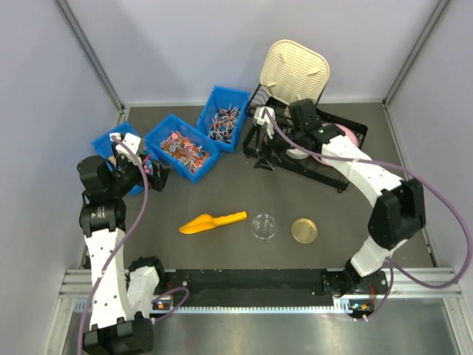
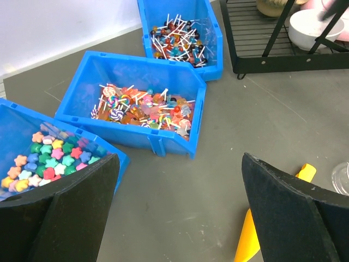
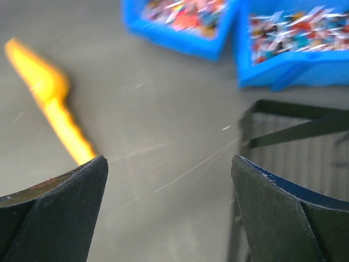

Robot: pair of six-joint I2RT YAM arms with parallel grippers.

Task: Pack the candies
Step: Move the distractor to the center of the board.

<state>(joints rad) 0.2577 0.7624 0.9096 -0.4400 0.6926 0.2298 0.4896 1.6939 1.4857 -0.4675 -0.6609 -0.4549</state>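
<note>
The candies [image 1: 182, 147] are tiny lollipops in mixed colours filling the middle blue bin; they also show in the left wrist view [image 2: 144, 109] and, blurred, in the right wrist view [image 3: 185, 11]. A yellow scoop [image 1: 211, 221] lies on the table in front of the bins, with a clear glass jar [image 1: 264, 227] and its gold lid [image 1: 304, 230] to its right. My left gripper [image 1: 157, 174] is open and empty, just left of the middle bin, over bare table [image 2: 179, 180]. My right gripper [image 1: 260, 139] is open and empty at the black rack's left end [image 3: 169, 174].
A left blue bin [image 2: 49, 158] holds pastel sweets; a far blue bin [image 1: 224, 122] holds stick-like sweets. A black dish rack [image 1: 325, 159] at the back right carries a cream tray [image 1: 295, 68] and a white bowl [image 2: 311, 27]. Walls enclose the table.
</note>
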